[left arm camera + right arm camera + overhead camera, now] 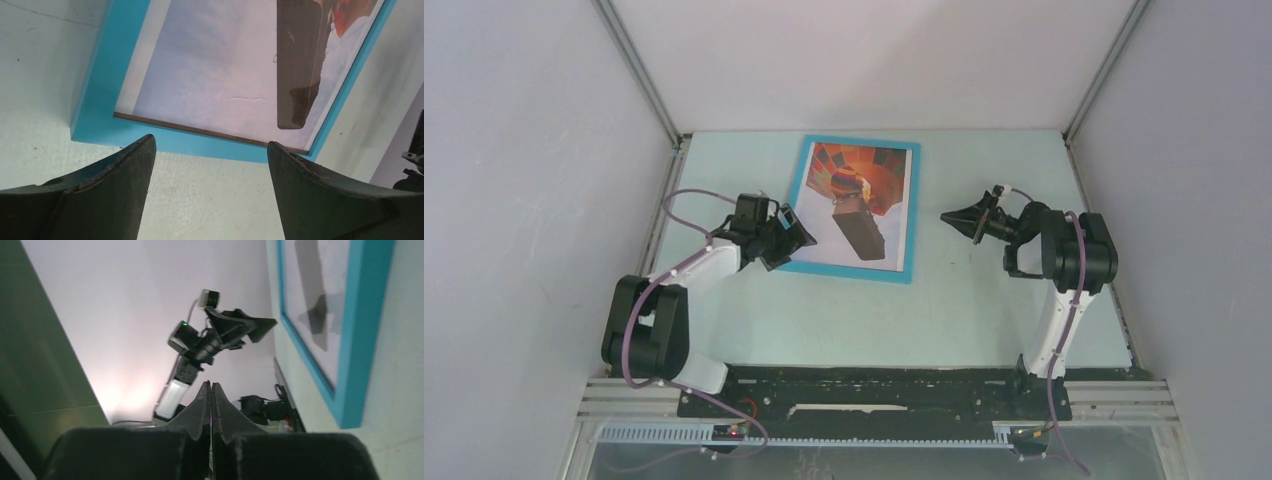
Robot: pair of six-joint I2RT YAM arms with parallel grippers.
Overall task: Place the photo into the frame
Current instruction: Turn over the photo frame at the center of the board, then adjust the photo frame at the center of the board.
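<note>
— Why does the left claw (790, 236) hang by that corner?

— My guess is it's there to mind or nudge the near-left corner of the frame (854, 270). It hovers over the table (984, 310), right by the blue edge. Its fingers (125, 170) are spread wide, and the frame's near edge lies just ahead of the gap. It grips nothing, and I can't see it touching anything.

— And the photo (864, 205)?

— It's lying inside the frame, picture side up, with the balloon at the far end and the dark block running toward us. The frame itself lies flat on the table, blue face up, a little left of the middle and toward the back. From the left wrist view the white border sits within the blue rim. A thin brown line runs along the photo's near edge, and what that is I can't tell.

— So is it done?

— As far as I can judge, the photo is where it belongs. Whether it's seated snug, I can't say from here.

— What about the right claw (952, 218)?

— It's off to the right of the frame, well apart from it, pointing toward it. Its fingers are pressed together tip to tip, with nothing between them. I'd say it hangs clear so it won't knock the frame.
</note>
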